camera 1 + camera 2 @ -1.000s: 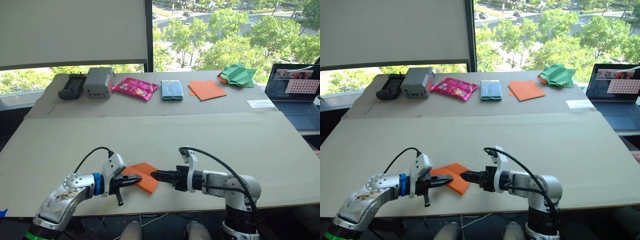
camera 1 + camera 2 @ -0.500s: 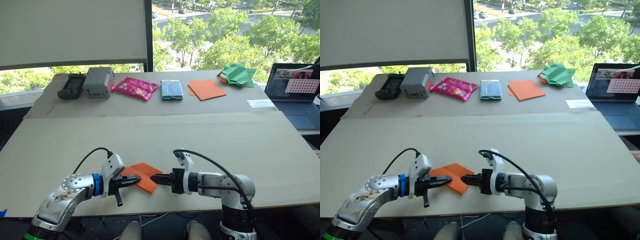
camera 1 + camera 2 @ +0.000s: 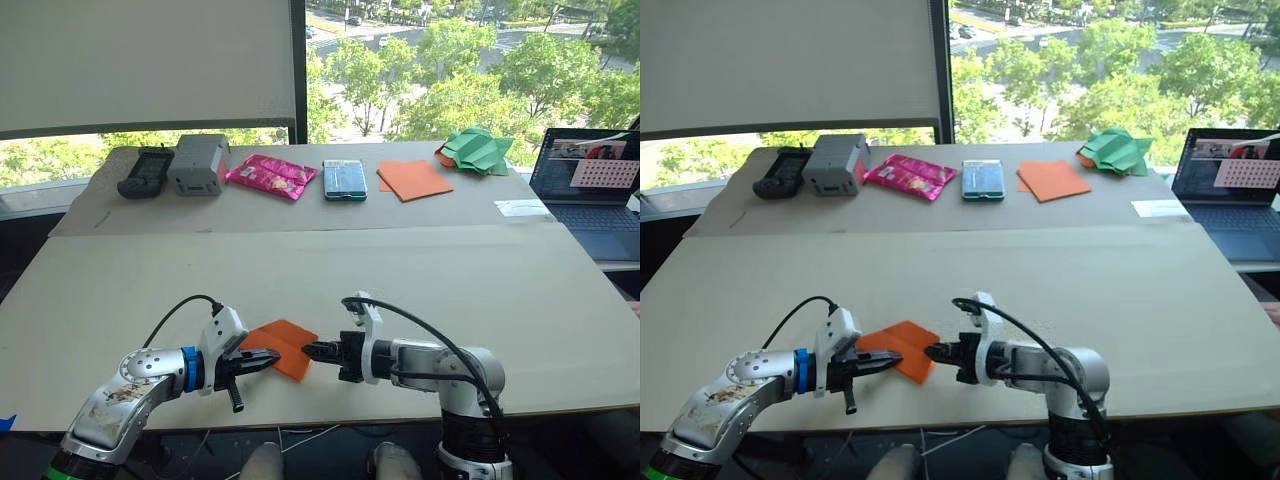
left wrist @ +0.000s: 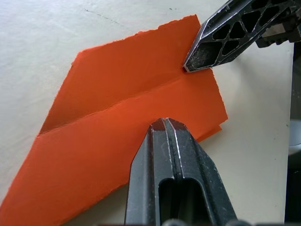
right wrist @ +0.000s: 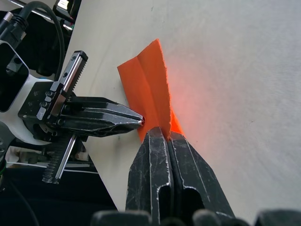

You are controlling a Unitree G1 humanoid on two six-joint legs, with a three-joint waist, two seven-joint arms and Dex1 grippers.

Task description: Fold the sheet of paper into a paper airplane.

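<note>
The sheet of paper (image 3: 284, 343), bright orange and folded with a crease along its middle, sits bent, partly raised, near the table's front edge. My left gripper (image 3: 272, 354) is shut, and its tips rest on the paper's near flap (image 4: 108, 141). From the opposite side, my right gripper (image 3: 306, 350) is shut on the paper's right edge by the crease (image 5: 148, 89). In the right wrist view the paper's edge runs in between the right gripper's (image 5: 163, 134) fingertips. The two grippers point at each other, a short way apart.
On the far table stand a black handset (image 3: 145, 172), a grey box (image 3: 198, 163), a pink packet (image 3: 270, 175), a teal pack (image 3: 344, 180), smooth orange sheets (image 3: 413, 179) and a green paper shape (image 3: 476, 149). A laptop (image 3: 590, 185) sits at the right.
My right gripper has moved left to the paper's edge and closed from wide open to shut. The left gripper has stayed in place on the paper.
</note>
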